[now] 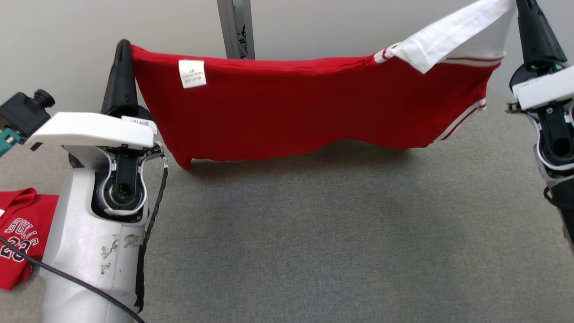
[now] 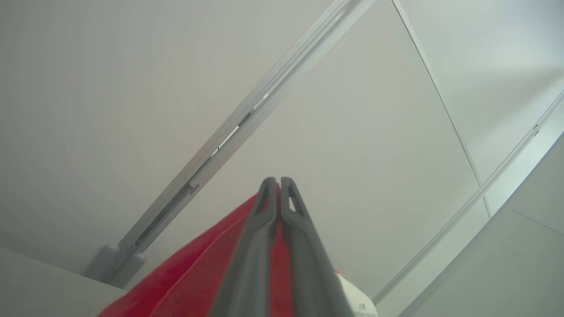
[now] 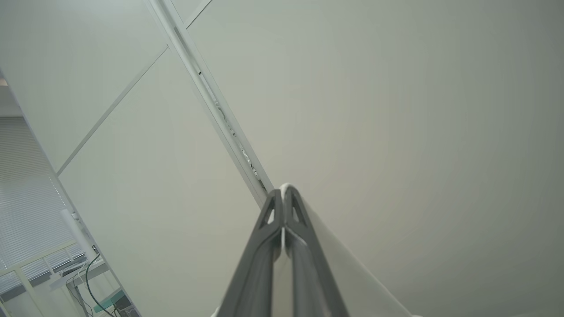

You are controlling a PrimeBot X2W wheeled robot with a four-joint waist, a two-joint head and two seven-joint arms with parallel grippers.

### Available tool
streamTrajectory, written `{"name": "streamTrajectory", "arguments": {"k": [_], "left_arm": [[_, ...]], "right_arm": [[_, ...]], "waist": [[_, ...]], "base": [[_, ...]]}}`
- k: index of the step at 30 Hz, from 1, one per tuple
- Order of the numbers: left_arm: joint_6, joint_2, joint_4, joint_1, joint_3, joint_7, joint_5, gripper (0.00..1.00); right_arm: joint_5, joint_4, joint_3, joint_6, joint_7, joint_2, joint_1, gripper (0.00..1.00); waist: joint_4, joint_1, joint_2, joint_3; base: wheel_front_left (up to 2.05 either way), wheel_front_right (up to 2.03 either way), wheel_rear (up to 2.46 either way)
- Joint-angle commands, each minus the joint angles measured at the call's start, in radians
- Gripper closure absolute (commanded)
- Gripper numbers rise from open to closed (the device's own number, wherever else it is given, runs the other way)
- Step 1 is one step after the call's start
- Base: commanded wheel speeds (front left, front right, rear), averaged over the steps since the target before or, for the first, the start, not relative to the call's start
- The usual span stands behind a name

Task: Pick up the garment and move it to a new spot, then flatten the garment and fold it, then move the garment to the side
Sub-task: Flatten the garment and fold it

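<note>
A red garment (image 1: 287, 107) with white striped trim and a white care label hangs stretched in the air between my two grippers, its lower edge just above the grey table (image 1: 314, 233). My left gripper (image 1: 123, 45) is shut on its red left corner; in the left wrist view red cloth (image 2: 198, 273) is pinched between the shut fingers (image 2: 276, 181). My right gripper (image 1: 520, 6) is shut on the white folded-over part at the upper right; the right wrist view has white cloth (image 3: 335, 273) caught between the closed fingers (image 3: 284, 191).
A second red shirt (image 1: 20, 237) with printed lettering lies at the table's left edge, beside my left forearm. A grey post (image 1: 236, 27) stands against the pale wall behind the table. A black cable (image 1: 67, 278) crosses the lower left.
</note>
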Motion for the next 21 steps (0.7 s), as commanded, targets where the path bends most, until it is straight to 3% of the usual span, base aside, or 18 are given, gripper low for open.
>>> {"name": "streamTrajectory", "arguments": {"k": [1,9,12,17,21], "left_arm": [[0.019,0.005,-0.028,-0.025,0.006,0.009,-0.010,1.00],[0.112,0.003,-0.107,-0.186,-0.056,0.061,0.031,1.00],[0.128,0.004,-0.080,-0.266,-0.064,0.073,0.040,1.00],[0.155,0.015,0.040,-0.534,-0.094,0.086,0.098,1.00],[0.146,0.010,0.141,-0.758,-0.111,0.030,0.145,1.00]], "right_arm": [[-0.018,0.007,0.007,0.001,0.013,-0.017,-0.040,1.00],[-0.032,0.022,-0.016,0.001,0.063,-0.043,-0.253,1.00],[-0.040,0.046,-0.023,0.001,0.069,-0.046,-0.333,1.00],[-0.095,0.118,0.024,0.001,0.095,-0.047,-0.580,1.00],[-0.135,0.207,0.076,0.001,0.076,-0.031,-0.783,1.00]], "waist": [[0.007,0.0000,0.0000,0.029],[0.030,0.0000,0.0000,0.232],[0.033,0.0000,0.0000,0.293],[0.027,0.0000,0.0000,0.439],[0.015,0.0000,0.0000,0.532]], "base": [[0.00,0.00,0.00],[0.00,0.00,0.00],[0.00,0.00,0.00],[0.00,0.00,0.00],[0.00,0.00,0.00]]}}
